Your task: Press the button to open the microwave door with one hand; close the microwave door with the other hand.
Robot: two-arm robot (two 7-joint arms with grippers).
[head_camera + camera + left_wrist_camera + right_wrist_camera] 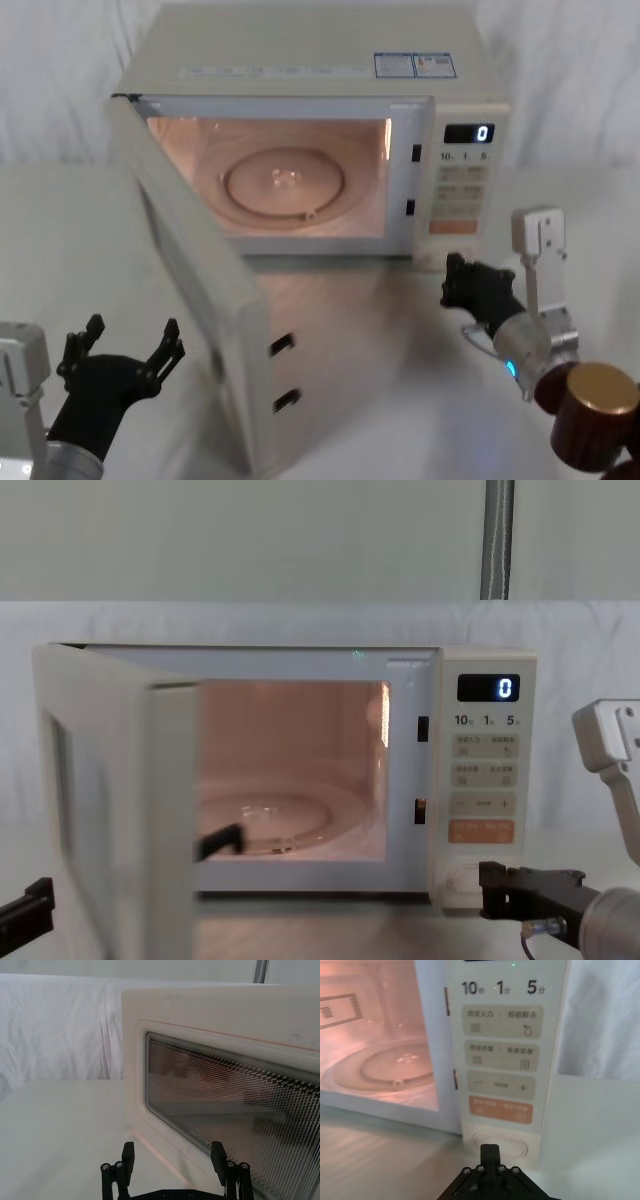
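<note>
The microwave (310, 150) is sitting upper centre with its door (200, 300) swinging wide open toward lower left, so opening looks done; closing remains. The right gripper (489, 1152), jaws pressed together, is hovering at the button (500, 1146); the left gripper (122, 352), jaws spread, is waiting beside the door.

The microwave (310, 130) stands on the table (60, 260), toward the far side. Its control panel (462, 185) is on the right end, with the button (500, 1146) at the bottom of it. The microwave door (200, 290) swings out from the left edge toward the near side. The right gripper (462, 283) sits just in front of the button. The left gripper (125, 350), near left, is left of the door, fingers (128, 1152) spread beside it.
</note>
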